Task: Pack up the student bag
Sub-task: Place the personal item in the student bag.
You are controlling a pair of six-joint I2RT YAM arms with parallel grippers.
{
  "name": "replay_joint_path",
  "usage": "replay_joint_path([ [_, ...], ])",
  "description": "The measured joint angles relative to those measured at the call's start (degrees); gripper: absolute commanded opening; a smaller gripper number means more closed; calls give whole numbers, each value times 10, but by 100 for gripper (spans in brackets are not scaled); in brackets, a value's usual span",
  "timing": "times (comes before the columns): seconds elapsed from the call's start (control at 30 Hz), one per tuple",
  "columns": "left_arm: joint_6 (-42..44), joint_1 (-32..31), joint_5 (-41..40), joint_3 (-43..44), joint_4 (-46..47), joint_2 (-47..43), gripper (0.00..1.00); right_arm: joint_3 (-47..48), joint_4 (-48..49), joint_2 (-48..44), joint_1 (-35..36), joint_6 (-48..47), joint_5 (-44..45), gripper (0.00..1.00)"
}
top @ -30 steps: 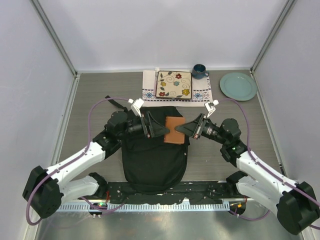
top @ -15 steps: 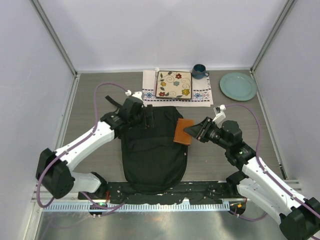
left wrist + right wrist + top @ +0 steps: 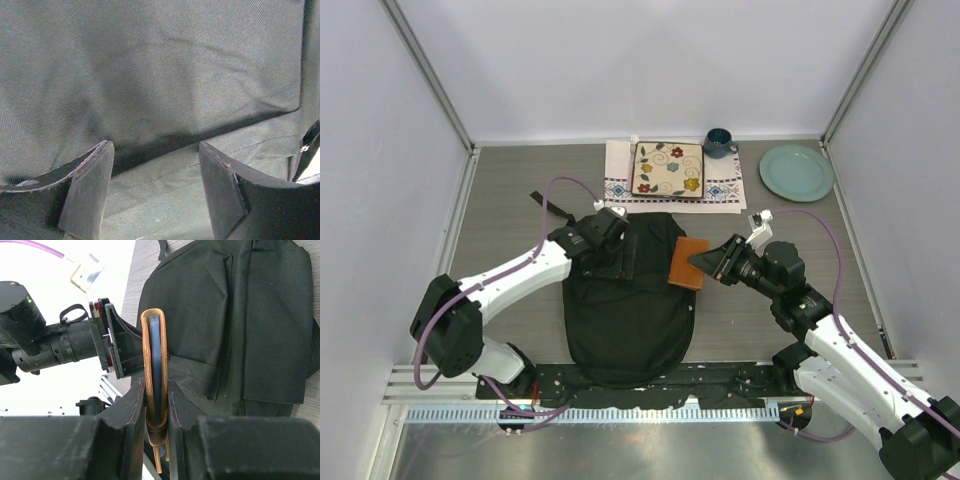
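Note:
The student bag [image 3: 625,310] lies flat in the middle of the table, a large black fabric backpack. My left gripper [image 3: 616,240] hangs open over its upper left part. In the left wrist view the open fingers [image 3: 156,150] hover just above the black cloth [image 3: 150,75] with nothing between them. My right gripper [image 3: 697,260] is shut on a brown leather notebook [image 3: 687,263] and holds it roughly flat at the bag's upper right rim. In the right wrist view the notebook [image 3: 152,340], with blue inside, is clamped between the jaws [image 3: 156,385], with the bag [image 3: 240,315] beyond it.
At the back lies an embroidered cloth [image 3: 620,185] with a floral square dish [image 3: 667,169] on it. A dark blue mug [image 3: 718,142] and a green plate [image 3: 796,172] sit to the right. A black strap [image 3: 550,203] trails from the bag's upper left.
My left gripper has drawn back from the notebook to the bag's upper left and turned down onto the fabric. The right gripper has carried the notebook slightly to the right.

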Motion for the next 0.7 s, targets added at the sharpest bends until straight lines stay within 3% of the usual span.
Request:
replay_joint_path([
  [0.37, 55, -4, 51, -6, 6, -9, 68, 0, 0, 0, 0, 0, 0, 0],
  [0.43, 65, -4, 80, -13, 13, -27, 61, 0, 0, 0, 0, 0, 0, 0],
  [0.7, 96, -4, 172, -37, 29, -78, 49, -2, 1, 0, 0, 3, 0, 0],
])
